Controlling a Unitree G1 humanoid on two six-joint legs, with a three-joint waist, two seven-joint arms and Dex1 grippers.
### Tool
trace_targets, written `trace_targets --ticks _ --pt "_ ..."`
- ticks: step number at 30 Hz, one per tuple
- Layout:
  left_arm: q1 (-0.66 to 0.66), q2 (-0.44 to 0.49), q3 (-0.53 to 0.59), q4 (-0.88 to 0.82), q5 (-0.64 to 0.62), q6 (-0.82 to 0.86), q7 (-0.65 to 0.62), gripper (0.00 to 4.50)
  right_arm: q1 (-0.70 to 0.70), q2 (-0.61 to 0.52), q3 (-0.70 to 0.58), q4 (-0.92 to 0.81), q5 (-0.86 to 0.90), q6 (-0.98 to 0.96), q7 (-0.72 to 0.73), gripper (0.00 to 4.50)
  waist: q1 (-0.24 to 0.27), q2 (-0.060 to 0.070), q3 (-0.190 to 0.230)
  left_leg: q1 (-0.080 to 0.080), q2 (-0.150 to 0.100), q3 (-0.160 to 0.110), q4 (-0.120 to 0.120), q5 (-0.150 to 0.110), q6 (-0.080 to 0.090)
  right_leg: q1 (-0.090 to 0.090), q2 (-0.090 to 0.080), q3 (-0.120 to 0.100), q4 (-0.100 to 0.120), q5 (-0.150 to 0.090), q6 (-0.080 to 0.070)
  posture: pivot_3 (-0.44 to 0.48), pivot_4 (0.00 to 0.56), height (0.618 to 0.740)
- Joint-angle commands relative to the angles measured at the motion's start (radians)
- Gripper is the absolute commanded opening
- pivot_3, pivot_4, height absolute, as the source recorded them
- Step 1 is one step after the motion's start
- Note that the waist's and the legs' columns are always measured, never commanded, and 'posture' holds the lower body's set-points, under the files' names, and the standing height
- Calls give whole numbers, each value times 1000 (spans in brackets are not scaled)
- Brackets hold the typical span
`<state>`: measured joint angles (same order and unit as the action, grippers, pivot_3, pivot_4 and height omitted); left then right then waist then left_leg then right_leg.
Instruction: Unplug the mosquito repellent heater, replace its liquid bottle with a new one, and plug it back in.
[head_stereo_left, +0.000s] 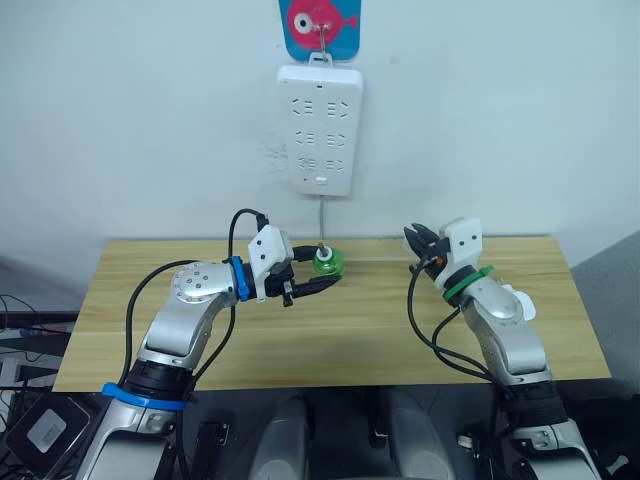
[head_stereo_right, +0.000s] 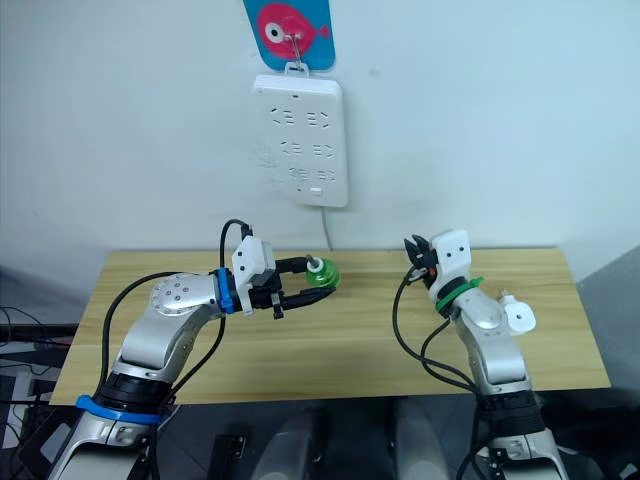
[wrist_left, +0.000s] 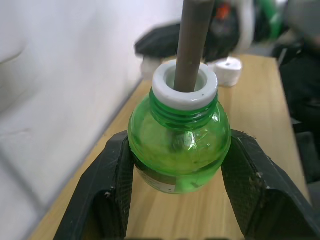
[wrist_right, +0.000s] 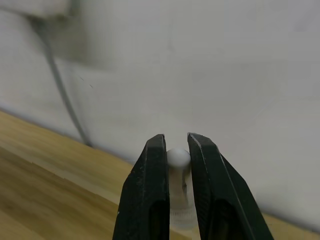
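Green bottle (wrist_left: 179, 150) in left pincer (head_stereo_left: 322, 276) — grey wick (wrist_left: 196, 40) visible at wrist.

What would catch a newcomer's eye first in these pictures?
The bright green liquid bottle stands out most: the left gripper is clamped around its body, holding it above the back of the wooden table with its grey wick pointing up. Above it on the wall hangs a long white power strip under a pink fish hook. The right gripper pinches a small clear piece with a round white tip.

Small white piece (wrist_right: 178, 159) between black fingers (wrist_right: 147, 200)
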<state>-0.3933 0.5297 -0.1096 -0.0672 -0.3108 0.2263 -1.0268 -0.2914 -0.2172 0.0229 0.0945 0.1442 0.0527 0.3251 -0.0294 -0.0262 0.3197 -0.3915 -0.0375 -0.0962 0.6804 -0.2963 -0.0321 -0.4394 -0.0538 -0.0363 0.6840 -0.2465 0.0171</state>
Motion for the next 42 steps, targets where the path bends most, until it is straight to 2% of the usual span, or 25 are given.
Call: trace_targets --ticks 1,8,19,20,23,25,29,31,34,36,39,42 --pt "20 26 17 -73 -27 33 -4 2196 -1 32 -10 127 -28 -140 -18 273 0 0 8 0 0 0 0 0 0 0 0 0 0 0 0 93 415 740" --pt "30 61 33 -114 -42 75 -15 2196 -53 62 -45 350 -55 -282 -84 273 4 3 23 0 -1 0 0 0 0 0 0 1 -1 0 0 117 420 740" --pt "56 68 32 -146 -49 89 0 2196 -61 83 -41 433 -83 -363 -94 273 7 4 28 -1 -1 0 0 1 -1 0 0 1 -2 0 0 121 409 740" --pt "53 67 31 -143 -49 89 0 2196 -58 82 -41 427 -82 -365 -89 994 7 4 28 -1 -1 0 0 1 -1 0 0 1 -2 0 0 121 409 740" --pt "41 60 28 -120 -42 76 -1 2196 -52 74 -30 400 -87 -382 -64 1952 6 4 28 -1 -1 0 0 1 -1 0 0 1 -2 0 0 106 396 740" --pt "31 53 24 -95 -32 58 -1 2196 -40 68 -10 342 -84 -384 -30 2665 6 4 28 -1 -1 0 0 1 -1 0 0 1 -2 0 0 99 391 740" --pt "21 35 16 -44 -15 14 -2 2196 0 63 35 184 -40 -310 62 2665 5 4 28 -1 -1 0 0 1 -1 0 0 1 -2 0 0 79 354 740" --pt "13 28 17 -11 -5 -13 -6 2196 20 34 70 49 -8 -214 132 2665 5 4 28 -1 -1 -1 -1 1 -1 0 0 0 -2 0 0 75 339 740" --pt "2 23 17 43 10 -70 -21 2196 55 -58 119 -192 139 52 286 2665 6 4 27 -2 -1 -2 0 1 -1 0 0 0 -3 0 0 68 315 740" --pt "-4 19 14 68 13 -95 -30 2196 66 -111 138 -283 205 165 355 2665 7 3 25 -3 -1 -3 0 1 -1 0 -1 -1 -4 0 0 65 304 740" --pt "-24 14 0 94 8 -125 -68 2196 28 -199 137 -425 345 351 445 2665 12 2 23 -3 -2 -4 1 1 -2 0 -1 -1 -4 0 0 61 279 740" --pt "-34 7 -13 113 9 -149 -97 2196 -37 -216 158 -468 372 436 455 2665 11 2 19 -3 -1 -4 1 1 -2 -1 -1 -2 -4 0 0 57 256 740"
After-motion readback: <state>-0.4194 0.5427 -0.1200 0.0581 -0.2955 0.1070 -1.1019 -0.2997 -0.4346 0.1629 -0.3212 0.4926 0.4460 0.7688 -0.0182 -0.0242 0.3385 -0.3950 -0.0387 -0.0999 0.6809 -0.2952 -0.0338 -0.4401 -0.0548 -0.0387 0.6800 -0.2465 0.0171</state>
